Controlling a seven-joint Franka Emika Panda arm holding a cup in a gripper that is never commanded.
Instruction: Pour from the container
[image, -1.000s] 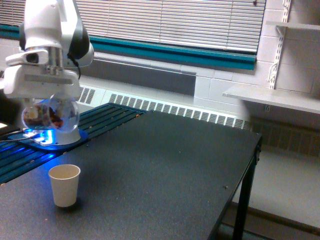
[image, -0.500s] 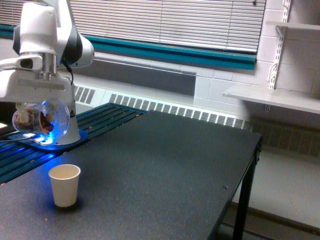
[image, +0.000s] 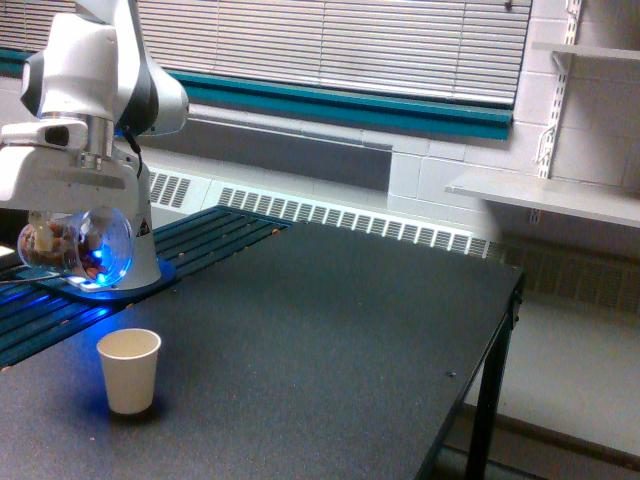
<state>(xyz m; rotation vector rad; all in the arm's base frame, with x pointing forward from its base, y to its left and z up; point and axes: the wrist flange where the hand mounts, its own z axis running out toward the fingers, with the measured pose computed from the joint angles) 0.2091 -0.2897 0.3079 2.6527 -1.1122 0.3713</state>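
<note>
The white robot arm (image: 95, 70) stands at the far-left corner of the dark table (image: 330, 330), its base lit by a blue glow that spills across the slatted strip along that edge. Its gripper (image: 70, 205) pinches the clear container (image: 78, 245), which hangs in the air above the table's left edge, tipped well over onto its side so that its rounded wall faces the camera. Brown nut-like bits show through the plastic, gathered toward the exterior view's left end of the cup; which end is the mouth cannot be told from here. The fingers themselves are hidden behind the wide white housing of the hand, though the cup sits firmly just beneath it. A small off-white paper cup (image: 129, 370) stands upright on the table near the front-left corner, below the container and slightly toward the exterior view's right, apart from it and not touching. Behind the table run a radiator grille (image: 350, 222), a teal-edged window ledge and closed blinds (image: 340, 45).
</note>
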